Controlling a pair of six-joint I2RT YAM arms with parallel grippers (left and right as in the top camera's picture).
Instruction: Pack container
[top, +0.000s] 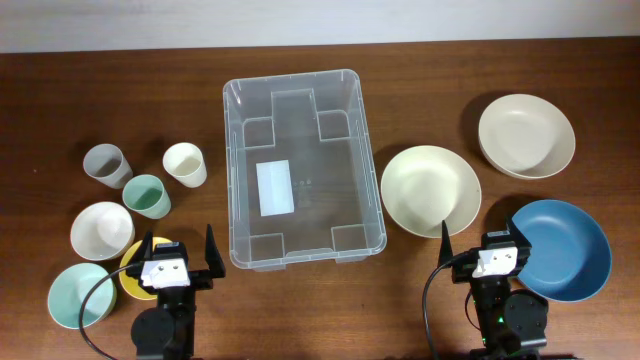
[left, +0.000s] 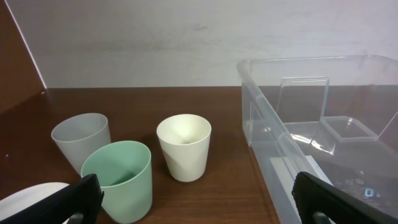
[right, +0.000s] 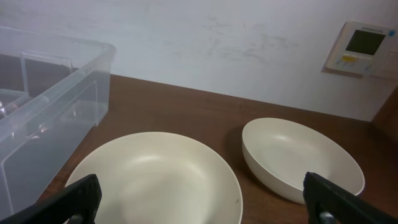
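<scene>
The large clear container (top: 330, 180) stands empty at the table's middle, with a white label on its floor. It also shows at the right of the left wrist view (left: 273, 124) and at the left of the right wrist view (right: 56, 106). My left gripper (top: 178, 248) is open and empty near the front edge, left of the container's front corner; in its wrist view (left: 202, 202) the jaws are wide apart. My right gripper (top: 487, 245) is open and empty at the front right (right: 202, 200), just short of a cream bowl.
At the left stand a grey cup (top: 106, 164), cream cup (top: 185, 165), green cup (top: 147, 196), white bowl (top: 101, 231), pale teal bowl (top: 78, 296) and yellow bowl (top: 133, 270). At the right are a wide cream bowl (top: 431, 190), a cream bowl (top: 526, 136) and a blue bowl (top: 565, 248).
</scene>
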